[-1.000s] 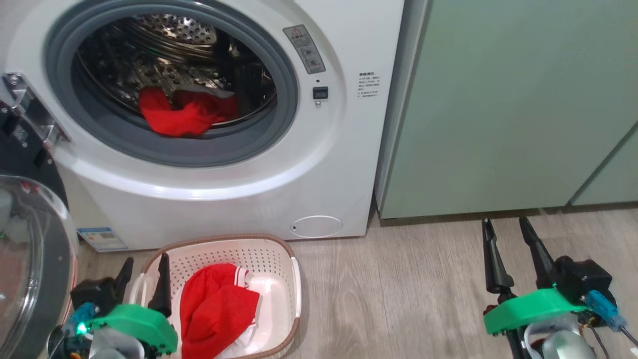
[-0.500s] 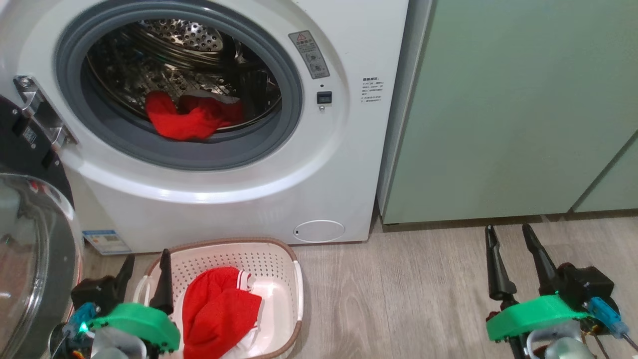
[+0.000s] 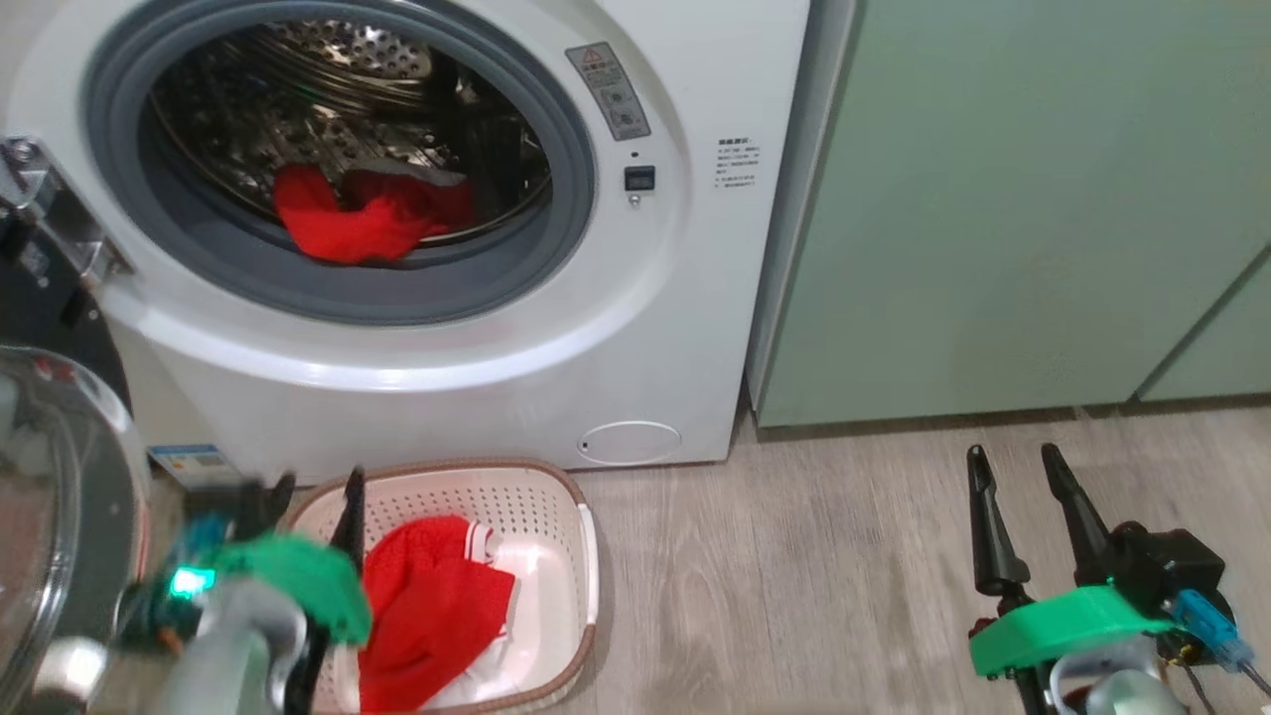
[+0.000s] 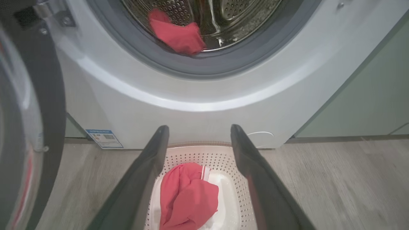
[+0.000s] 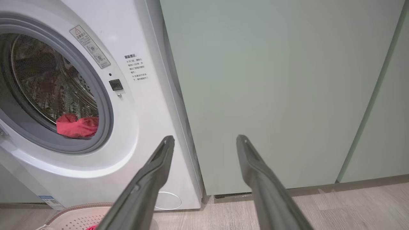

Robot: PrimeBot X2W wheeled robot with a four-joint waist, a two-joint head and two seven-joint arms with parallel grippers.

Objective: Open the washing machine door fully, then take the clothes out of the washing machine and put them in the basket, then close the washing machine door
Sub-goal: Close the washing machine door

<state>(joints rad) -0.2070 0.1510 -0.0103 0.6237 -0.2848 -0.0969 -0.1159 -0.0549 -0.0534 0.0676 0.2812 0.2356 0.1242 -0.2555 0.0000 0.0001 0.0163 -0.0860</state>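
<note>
On the wood floor [image 3: 794, 596], close against the washing machine [image 3: 635, 328], sits the basket [image 3: 496, 501] with some of the red clothes [image 3: 432, 606] bunched inside. Another red piece [image 3: 367, 214] lies at the front of the steel drum [image 3: 338, 99]. At the left the washing machine door [image 3: 50, 536] hangs open. Blurred, the left gripper [image 3: 313, 497] hovers over the basket's left rim, jaws released and empty. Over bare floor before the green cabinet [image 3: 993, 199], the right gripper [image 3: 1013, 459] has its jaws released too.

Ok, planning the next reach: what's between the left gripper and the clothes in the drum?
Left wrist view: the basket, then the washer's white front and grey seal.
</note>
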